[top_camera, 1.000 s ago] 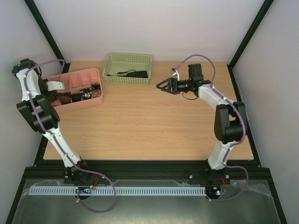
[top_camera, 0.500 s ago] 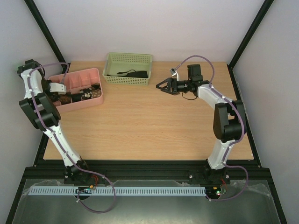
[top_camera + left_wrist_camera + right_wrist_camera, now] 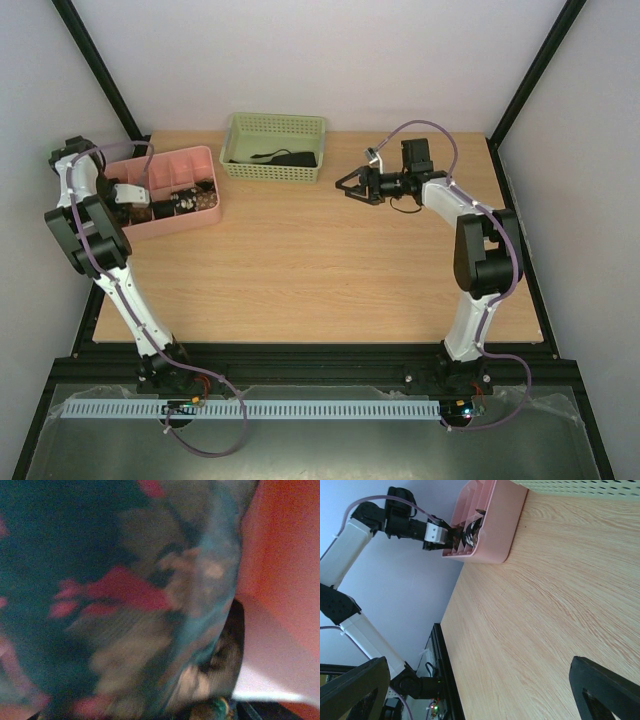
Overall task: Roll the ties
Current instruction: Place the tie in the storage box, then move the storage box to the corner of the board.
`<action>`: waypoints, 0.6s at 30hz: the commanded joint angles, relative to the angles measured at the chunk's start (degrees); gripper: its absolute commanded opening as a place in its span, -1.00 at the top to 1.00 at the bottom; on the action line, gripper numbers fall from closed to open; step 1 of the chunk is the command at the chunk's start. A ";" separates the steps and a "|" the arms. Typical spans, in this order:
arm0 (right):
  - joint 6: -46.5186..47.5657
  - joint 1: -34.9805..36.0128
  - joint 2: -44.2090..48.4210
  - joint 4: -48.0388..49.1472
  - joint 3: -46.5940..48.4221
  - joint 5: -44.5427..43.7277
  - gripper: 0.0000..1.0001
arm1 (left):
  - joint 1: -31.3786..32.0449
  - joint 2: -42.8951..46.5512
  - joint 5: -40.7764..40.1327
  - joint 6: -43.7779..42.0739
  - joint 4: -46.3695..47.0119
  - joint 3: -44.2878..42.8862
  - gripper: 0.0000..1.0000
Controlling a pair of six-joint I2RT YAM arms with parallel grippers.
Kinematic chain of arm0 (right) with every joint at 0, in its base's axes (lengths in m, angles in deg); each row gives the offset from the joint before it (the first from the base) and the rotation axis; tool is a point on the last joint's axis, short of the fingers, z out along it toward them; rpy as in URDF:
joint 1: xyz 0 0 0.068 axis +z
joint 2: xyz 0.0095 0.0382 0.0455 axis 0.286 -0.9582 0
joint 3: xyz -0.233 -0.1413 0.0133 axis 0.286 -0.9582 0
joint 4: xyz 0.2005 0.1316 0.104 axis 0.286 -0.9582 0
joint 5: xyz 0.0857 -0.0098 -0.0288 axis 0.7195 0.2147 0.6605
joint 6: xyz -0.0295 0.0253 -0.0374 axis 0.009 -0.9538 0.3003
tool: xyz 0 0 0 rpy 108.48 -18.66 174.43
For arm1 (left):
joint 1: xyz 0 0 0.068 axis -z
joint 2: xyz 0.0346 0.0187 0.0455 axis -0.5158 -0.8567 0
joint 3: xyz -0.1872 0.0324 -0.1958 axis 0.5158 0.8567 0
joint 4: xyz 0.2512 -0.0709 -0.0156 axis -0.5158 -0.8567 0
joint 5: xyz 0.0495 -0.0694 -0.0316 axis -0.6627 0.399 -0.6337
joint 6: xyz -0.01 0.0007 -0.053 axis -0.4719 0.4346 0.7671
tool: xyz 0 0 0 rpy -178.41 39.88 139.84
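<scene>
Count: 2 arms, 1 pink tray (image 3: 180, 221), 1 green basket (image 3: 272, 171), 1 table (image 3: 320, 280).

Ties: 1 flat dark tie (image 3: 287, 158) lies in the green basket, just right of the pink tray. Several coiled ties sit in the pink tray's compartments, exact count unreadable. A white-speckled coil (image 3: 186, 201) shows toward the tray's right end.

Left arm (image 3: 90, 240): folded up at the tray's left side, left gripper (image 3: 148, 208) down inside the tray among the coils. Its wrist camera is filled by a mottled tie (image 3: 110, 605) pressed close, tray wall on the right. The fingers are hidden, so I can't tell whether it's gripping.

Right arm (image 3: 480, 255): elbow raised, forearm about level. Right gripper (image 3: 345, 186) is well right of the tray, past the basket, above the table. Its jaws are spread wide with nothing between them.
</scene>
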 commanded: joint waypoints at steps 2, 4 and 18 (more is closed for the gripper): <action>2.19 -0.93 -2.00 -5.50 3.41 2.72 -0.97 | -0.51 -2.37 -0.71 2.23 -2.38 3.56 0.92; 3.27 -1.26 -2.30 -6.78 4.01 2.80 -0.97 | 0.44 -1.70 0.64 3.91 -5.26 4.41 0.92; 4.26 -2.00 -2.54 -7.67 4.03 4.08 -0.97 | 1.64 7.50 3.11 10.63 -0.19 17.75 0.10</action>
